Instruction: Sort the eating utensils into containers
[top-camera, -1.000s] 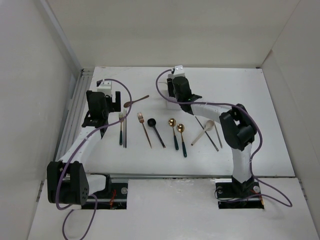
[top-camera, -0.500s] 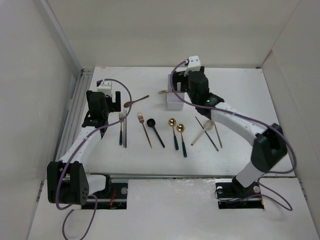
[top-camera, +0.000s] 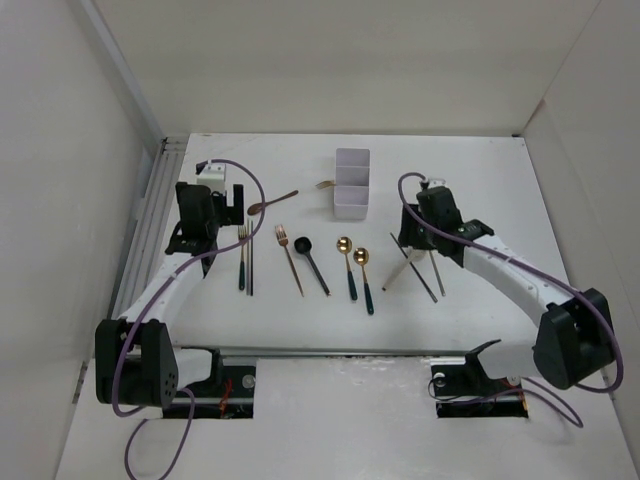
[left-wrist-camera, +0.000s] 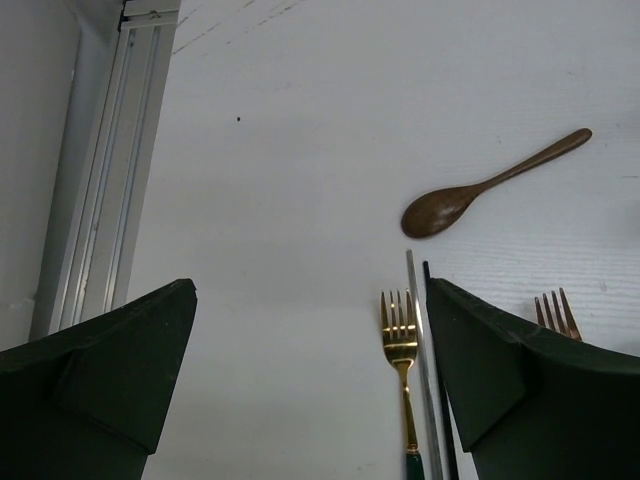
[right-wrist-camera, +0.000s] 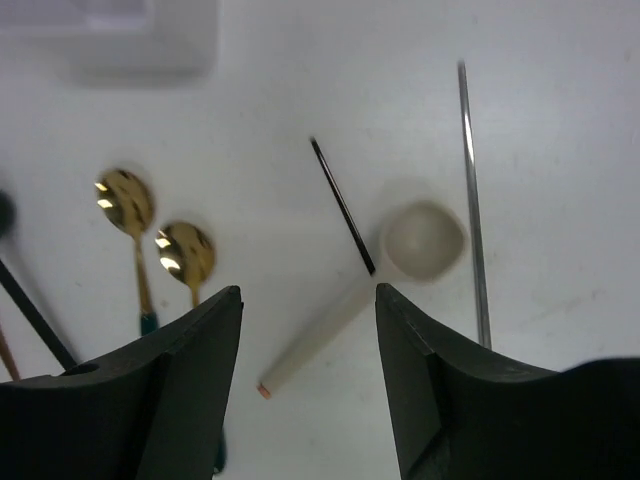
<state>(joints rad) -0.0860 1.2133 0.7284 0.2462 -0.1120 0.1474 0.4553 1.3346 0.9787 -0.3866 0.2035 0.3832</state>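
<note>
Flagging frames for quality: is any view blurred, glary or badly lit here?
Top external: even, soft light, faint shadows, sharp throughout. Left wrist: crisp, the brown wooden spoon well defined. Right wrist: softly blurred overall, the white box smeared at the top edge, bright glare spots on the gold spoons.

White table (top-camera: 520, 190): cutlery (top-camera: 315, 268) in row, 3-compt box (top-camera: 350, 210) behind.

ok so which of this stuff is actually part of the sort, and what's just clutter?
Job: white divided box, gold fork at its left edge, wooden spoon, dark-handled gold fork, copper fork, black spoon, two gold-bowled spoons, pale spoon, chopsticks.
Not job: purple cables, aluminium side rail.
</note>
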